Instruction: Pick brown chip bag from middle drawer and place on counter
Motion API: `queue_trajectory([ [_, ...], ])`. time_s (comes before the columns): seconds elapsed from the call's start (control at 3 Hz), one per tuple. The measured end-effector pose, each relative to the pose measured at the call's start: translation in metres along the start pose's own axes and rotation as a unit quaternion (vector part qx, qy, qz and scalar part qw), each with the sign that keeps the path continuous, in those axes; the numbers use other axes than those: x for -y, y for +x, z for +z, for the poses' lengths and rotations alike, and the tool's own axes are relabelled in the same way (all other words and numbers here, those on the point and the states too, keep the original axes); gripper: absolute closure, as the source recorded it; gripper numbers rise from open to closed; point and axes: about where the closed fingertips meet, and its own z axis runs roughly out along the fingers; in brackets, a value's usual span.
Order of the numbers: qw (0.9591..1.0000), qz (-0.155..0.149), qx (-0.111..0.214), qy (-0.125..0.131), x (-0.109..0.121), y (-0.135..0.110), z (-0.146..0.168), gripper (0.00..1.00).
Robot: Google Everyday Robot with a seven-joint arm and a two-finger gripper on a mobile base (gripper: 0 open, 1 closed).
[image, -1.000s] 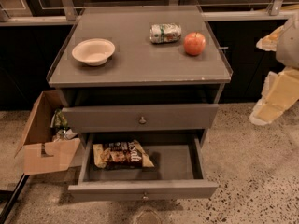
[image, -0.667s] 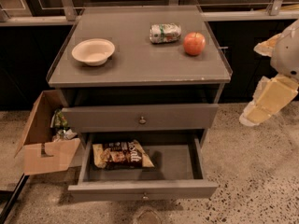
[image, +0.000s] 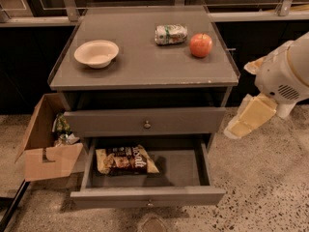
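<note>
Cream-coloured and blocky, your gripper [image: 237, 128] now hangs off the cabinet's right side, level with the closed upper drawer [image: 145, 121]. A second ago it was further right and a little higher, so it has come down and in toward the cabinet. It is not touching anything. You cannot tell from this view how wide it is set. The white arm [image: 285, 76] behind it reaches in from the right edge of the view.

Nothing else has shifted since then. The brown chip bag [image: 124, 159] lies flat in the left half of the middle drawer [image: 147, 196], which stands pulled out. The bag's lettering faces up and its upper edge sits close under the upper drawer's front. The right half of the drawer floor shows bare grey.

Between your gripper and the bag stand the cabinet's right front post and the drawer's right wall. The upper drawer front overhangs the back of the open one.

On the counter [image: 145, 66] a pale bowl [image: 96, 53] sits at the left. A crushed green-white can [image: 171, 34] lies on its side toward the back right, and a red apple [image: 201, 45] stands just right of it. All three are apart from one another.

An open cardboard box [image: 46, 151] rests on the speckled floor [image: 260, 192], just beside the cabinet's left side.
</note>
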Motion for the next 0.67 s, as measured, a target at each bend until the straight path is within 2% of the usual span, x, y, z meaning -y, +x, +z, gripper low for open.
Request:
queue_trajectory([
  [0.33, 1.0000, 0.000, 0.000, 0.000, 0.0000, 0.0004, 0.0012, 0.00],
  [0.67, 0.9999, -0.001, 0.002, 0.010, -0.0026, -0.0009, -0.0004, 0.00],
])
